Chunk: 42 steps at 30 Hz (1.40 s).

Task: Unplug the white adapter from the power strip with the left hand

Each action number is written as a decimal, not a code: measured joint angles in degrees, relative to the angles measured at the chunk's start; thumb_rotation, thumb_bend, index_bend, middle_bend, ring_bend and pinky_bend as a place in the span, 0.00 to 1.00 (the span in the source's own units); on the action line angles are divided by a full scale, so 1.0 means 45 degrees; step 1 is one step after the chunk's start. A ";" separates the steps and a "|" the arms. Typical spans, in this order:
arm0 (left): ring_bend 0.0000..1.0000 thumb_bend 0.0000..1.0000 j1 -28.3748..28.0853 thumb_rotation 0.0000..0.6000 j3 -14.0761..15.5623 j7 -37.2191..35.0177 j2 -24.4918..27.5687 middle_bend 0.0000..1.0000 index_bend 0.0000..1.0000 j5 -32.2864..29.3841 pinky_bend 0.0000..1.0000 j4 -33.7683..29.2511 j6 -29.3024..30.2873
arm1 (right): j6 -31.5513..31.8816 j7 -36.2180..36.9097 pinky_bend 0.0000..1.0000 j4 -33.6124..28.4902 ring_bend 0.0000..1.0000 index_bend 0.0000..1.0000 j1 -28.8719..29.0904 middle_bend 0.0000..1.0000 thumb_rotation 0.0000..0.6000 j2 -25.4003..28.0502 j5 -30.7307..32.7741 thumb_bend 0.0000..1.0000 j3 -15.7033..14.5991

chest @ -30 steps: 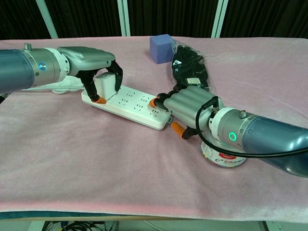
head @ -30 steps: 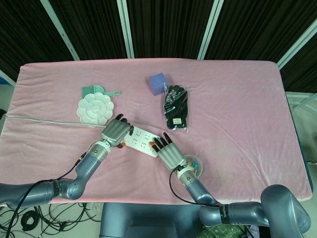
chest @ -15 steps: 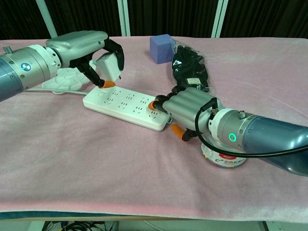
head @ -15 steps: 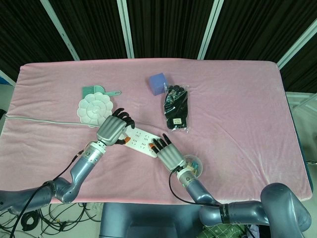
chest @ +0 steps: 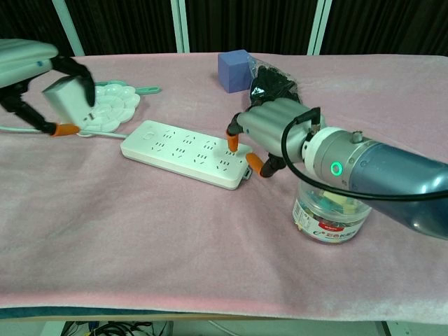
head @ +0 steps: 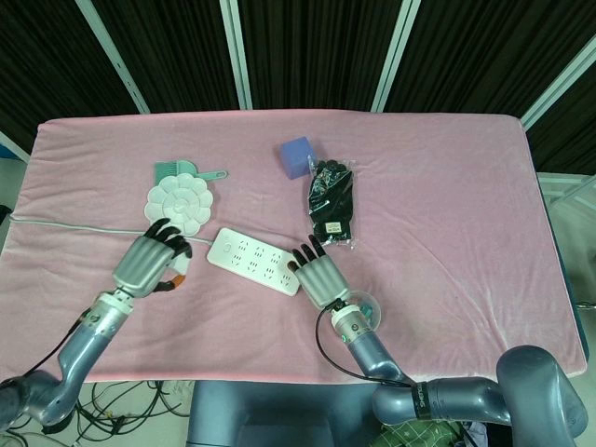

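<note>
The white power strip (head: 253, 262) (chest: 185, 152) lies slantwise on the pink cloth with all its sockets bare. My left hand (head: 152, 257) (chest: 38, 77) is off to the left of the strip, above the cloth, and grips the white adapter (head: 178, 271) (chest: 66, 101), which is clear of the strip. My right hand (head: 317, 275) (chest: 269, 129) hovers at the strip's right end with fingers bent over it. One fingertip (chest: 231, 143) is at the strip's top face, and the hand holds nothing.
A white flower-shaped palette (head: 180, 203) (chest: 112, 105) and a teal brush (head: 182, 170) sit behind the left hand. A white cable (head: 74, 226) runs left. A blue cube (head: 297, 156), a black glove pack (head: 332, 200) and a clear jar (chest: 327, 213) stand to the right.
My left hand pulled the adapter up out of the strip and carried it away to the left. My right hand lifted from pressing flat on the strip's right end.
</note>
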 measured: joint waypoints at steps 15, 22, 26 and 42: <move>0.00 0.00 0.1387 1.00 0.0919 -0.3345 -0.0850 0.07 0.14 0.0297 0.00 0.2658 -0.0399 | 0.1128 0.0410 0.06 -0.1844 0.12 0.22 -0.0795 0.08 1.00 0.3237 0.0528 0.28 0.1172; 0.00 0.04 0.1600 1.00 0.0519 -0.4070 -0.0797 0.10 0.15 0.0050 0.00 0.2560 -0.0419 | 0.1381 0.2133 0.05 -0.1939 0.11 0.18 -0.1879 0.06 1.00 0.5146 0.0561 0.27 0.1438; 0.00 0.05 0.1802 1.00 0.0257 -0.4009 -0.0341 0.11 0.15 0.0148 0.00 0.1949 0.0341 | 0.1344 0.3652 0.05 -0.1699 0.10 0.17 -0.2543 0.06 1.00 0.5924 0.0137 0.27 0.1497; 0.00 0.05 0.5757 1.00 0.0740 0.0897 0.2511 0.12 0.17 -0.0360 0.00 -0.3933 0.5703 | 0.3867 1.0397 0.05 -0.1096 0.08 0.14 -0.7749 0.06 1.00 0.8434 -0.4968 0.27 -0.1130</move>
